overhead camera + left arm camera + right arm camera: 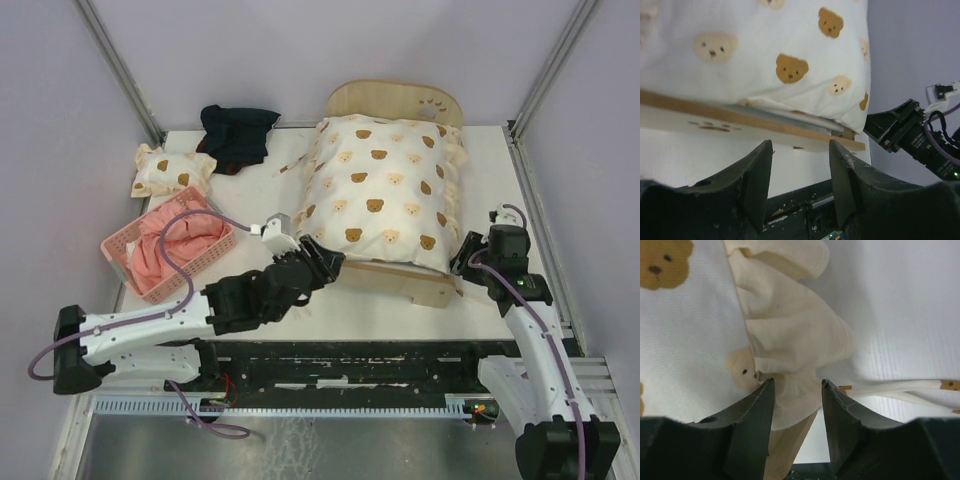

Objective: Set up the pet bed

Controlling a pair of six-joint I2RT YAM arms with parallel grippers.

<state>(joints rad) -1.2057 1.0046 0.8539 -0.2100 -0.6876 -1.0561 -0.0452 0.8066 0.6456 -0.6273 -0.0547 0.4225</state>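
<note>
**Pet bed nearly dressed**

Pet bed [400, 281] stands just beyond both arms' fingers, the bear-print quilt [380, 185] spread over it. Left fingers [757, 185] are released, facing the footboard. Right fingers [752, 425] straddle the quilt's frill [790, 350] — whether they grip it, I cannot tell. Likely left: the pillow [172, 170], far beyond the left fingers.

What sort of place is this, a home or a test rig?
Likely a lab test cell, not a home: aluminium frame posts, plain walls, a white table, and staged props, the pet bed and pink basket.
</note>
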